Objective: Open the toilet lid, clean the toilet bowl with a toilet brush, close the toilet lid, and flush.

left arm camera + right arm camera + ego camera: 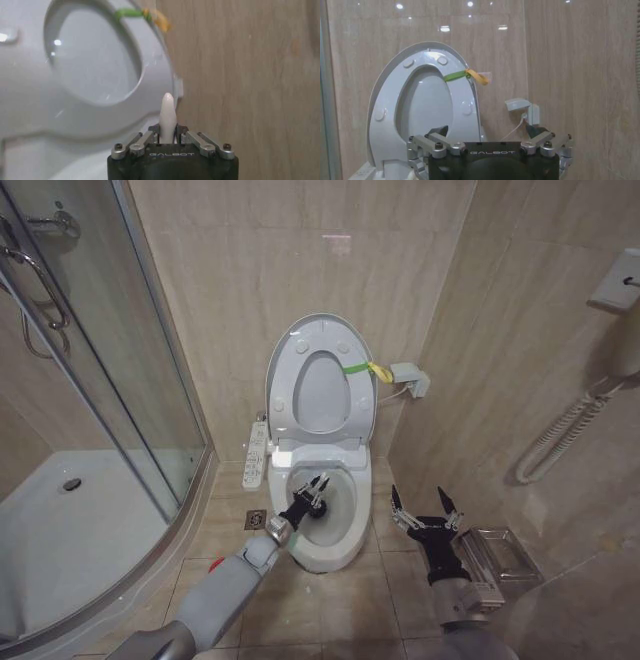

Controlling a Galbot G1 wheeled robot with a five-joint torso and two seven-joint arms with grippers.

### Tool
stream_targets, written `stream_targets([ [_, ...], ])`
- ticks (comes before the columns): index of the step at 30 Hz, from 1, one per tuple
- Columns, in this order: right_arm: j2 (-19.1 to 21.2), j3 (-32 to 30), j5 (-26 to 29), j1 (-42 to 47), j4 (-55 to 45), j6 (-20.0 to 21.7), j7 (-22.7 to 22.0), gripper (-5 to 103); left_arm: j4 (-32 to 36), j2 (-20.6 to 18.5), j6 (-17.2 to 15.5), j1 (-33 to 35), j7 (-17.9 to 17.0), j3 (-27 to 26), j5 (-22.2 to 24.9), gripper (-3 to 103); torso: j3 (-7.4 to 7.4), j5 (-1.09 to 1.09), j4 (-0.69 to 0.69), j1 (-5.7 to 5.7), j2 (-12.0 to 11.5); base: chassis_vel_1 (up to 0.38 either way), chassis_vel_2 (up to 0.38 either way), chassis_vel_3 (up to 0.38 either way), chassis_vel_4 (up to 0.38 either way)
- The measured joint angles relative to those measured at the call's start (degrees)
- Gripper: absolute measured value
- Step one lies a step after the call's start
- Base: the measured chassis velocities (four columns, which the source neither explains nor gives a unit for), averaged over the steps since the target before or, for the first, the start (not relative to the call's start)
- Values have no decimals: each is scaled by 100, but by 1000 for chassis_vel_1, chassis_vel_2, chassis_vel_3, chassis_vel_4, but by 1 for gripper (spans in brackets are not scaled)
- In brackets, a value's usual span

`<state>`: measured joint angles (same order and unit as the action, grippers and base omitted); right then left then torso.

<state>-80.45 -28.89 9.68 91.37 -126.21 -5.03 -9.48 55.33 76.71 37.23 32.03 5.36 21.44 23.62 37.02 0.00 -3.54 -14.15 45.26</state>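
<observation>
Over the toilet bowl (pixel 335 540), left gripper (pixel 318 492) jaws pinch the toilet brush (pixel 167 114), bristles visible

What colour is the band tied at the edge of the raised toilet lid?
Green and yellow: the band on the toilet lid shows best in the right wrist view.

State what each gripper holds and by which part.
The left gripper, over the toilet bowl, is shut on the toilet brush, clamped on its white handle. The right gripper, beside the bowl, is open and holds nothing.
</observation>
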Motion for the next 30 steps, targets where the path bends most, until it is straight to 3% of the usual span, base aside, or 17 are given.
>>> stream_targets([
  [5, 0, 0, 0, 0, 0, 0, 0, 100, 725, 113, -175, 68, -173, 162, 4, 20, 0, 0, -1, 0, 0, 0, 0, 0, 0],
  [13, 0, 0, 0, 0, 1, 0, 0, 100, 1269, 155, -336, 211, -263, 354, -6, 20, 0, 0, -1, 0, 0, 0, 0, 0, 0],
  [19, 0, 0, 0, 0, 0, 0, 0, 100, 1050, 121, -339, 271, -263, 375, -39, 20, 0, 0, 0, 0, 0, 0, 0, 0, 0],
  [25, 0, 0, 0, 0, 0, 0, -1, 100, 369, 88, -173, 208, -154, 307, -88, 20, 0, -1, -1, 0, 0, 0, 0, 0, 0],
  [30, 0, 0, 0, 0, 1, 0, -1, 100, 297, 155, -156, 9, -156, 285, -66, 20, 0, -1, -2, 0, 0, 0, 0, 0, 0],
])
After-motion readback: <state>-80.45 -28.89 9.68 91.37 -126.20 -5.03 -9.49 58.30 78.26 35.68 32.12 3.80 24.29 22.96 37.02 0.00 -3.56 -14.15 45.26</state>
